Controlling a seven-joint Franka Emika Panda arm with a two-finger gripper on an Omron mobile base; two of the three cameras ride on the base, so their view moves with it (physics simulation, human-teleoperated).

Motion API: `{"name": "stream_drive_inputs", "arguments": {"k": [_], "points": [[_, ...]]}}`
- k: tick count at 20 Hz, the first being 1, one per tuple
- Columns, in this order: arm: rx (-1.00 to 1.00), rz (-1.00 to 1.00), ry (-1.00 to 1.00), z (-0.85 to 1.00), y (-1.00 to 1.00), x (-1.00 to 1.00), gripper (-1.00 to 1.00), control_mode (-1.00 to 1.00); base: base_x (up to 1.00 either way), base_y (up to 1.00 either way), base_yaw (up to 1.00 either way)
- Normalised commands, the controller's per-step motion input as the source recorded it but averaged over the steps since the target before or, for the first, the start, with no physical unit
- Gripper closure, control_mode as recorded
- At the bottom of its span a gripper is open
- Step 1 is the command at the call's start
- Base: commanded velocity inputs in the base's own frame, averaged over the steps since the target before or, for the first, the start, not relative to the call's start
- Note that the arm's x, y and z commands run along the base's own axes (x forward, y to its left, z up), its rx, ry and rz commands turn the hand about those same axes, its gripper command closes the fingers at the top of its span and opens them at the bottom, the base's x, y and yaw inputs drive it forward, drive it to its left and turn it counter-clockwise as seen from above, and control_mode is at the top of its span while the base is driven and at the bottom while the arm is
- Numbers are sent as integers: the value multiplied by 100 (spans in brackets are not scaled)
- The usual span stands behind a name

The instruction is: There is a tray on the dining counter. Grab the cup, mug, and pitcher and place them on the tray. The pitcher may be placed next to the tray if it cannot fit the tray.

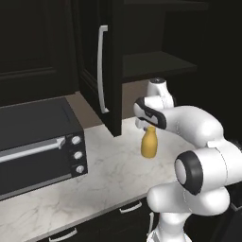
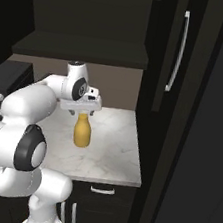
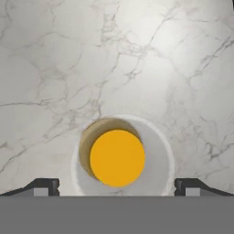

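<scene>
Amber pitcher upright on marble worktop, right of toaster oven, directly beneath wide-apart jaws, gripper untouching, no legible writing

Setting: rendered domestic kitchen. Evidence: white-grey marble counter over dark base cabinets with pale bar-handled drawers; black toaster oven with three round knobs and a bar handle standing on the counter at left; tall dark cabinet door with a long pale vertical handle, an open dark shelf niche beside it, and a beige backsplash wall behind the counter. An amber bottle-shaped pitcher stands on the marble
</scene>
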Motion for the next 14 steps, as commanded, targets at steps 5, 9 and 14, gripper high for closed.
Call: {"name": "stream_drive_inputs", "arguments": {"k": [5, 9, 14], "points": [[3, 0, 4, -17, -1, 6, -100, -100, 0, 0, 0], [2, 0, 1, -15, 0, 14, -100, -100, 0, 0, 0], [0, 0, 0, -19, 0, 8, -100, -100, 0, 0, 0]]}}
